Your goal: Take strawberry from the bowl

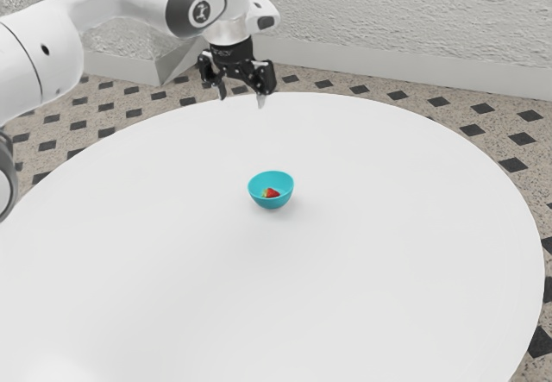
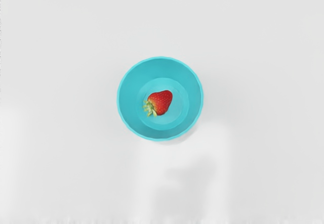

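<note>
Strawberry (image 2: 161,102): inside the bowl (image 2: 130,95), lying on its bottom near the middle, leafy end toward the exterior view's left
Bowl: upright on the counter (image 1: 388,261), in its far half, about midway between the exterior view's left and right, well in from the far edge
Floor (image 1: 448,117): beyond the counter's far edge, and past it at the exterior view's left and right
Baseboard (image 1: 388,68): beyond the floor, along the wall's foot
Wall (image 1: 388,15): at the far side, behind the counter
</note>
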`<action>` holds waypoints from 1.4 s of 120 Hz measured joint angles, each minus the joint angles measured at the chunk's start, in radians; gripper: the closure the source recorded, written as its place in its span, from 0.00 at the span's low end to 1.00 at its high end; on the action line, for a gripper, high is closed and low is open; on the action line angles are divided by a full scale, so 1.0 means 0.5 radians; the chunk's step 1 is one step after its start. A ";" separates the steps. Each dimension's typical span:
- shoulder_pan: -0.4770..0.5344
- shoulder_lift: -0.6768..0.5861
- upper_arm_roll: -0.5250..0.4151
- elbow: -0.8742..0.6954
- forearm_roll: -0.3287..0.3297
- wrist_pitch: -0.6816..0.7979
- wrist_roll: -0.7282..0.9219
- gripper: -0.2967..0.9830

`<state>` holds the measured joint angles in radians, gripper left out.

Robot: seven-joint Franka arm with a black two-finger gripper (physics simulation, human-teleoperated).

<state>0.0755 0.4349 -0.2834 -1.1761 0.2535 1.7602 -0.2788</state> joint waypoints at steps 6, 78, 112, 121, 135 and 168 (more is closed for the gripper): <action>0.002 -0.004 -0.004 0.004 -0.004 -0.060 0.002 0.27; 0.007 0.714 0.062 0.215 -0.010 0.096 -0.023 0.41; 0.008 1.065 0.061 0.514 -0.001 0.301 -0.026 0.50; 0.008 1.117 0.062 0.542 0.000 0.340 -0.025 0.51; 0.012 1.167 0.064 0.580 0.003 0.386 -0.023 0.52; 0.021 1.298 0.058 0.724 0.012 0.461 0.049 0.55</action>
<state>0.0859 1.0841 -0.2544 -0.8141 0.2597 1.9909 -0.2545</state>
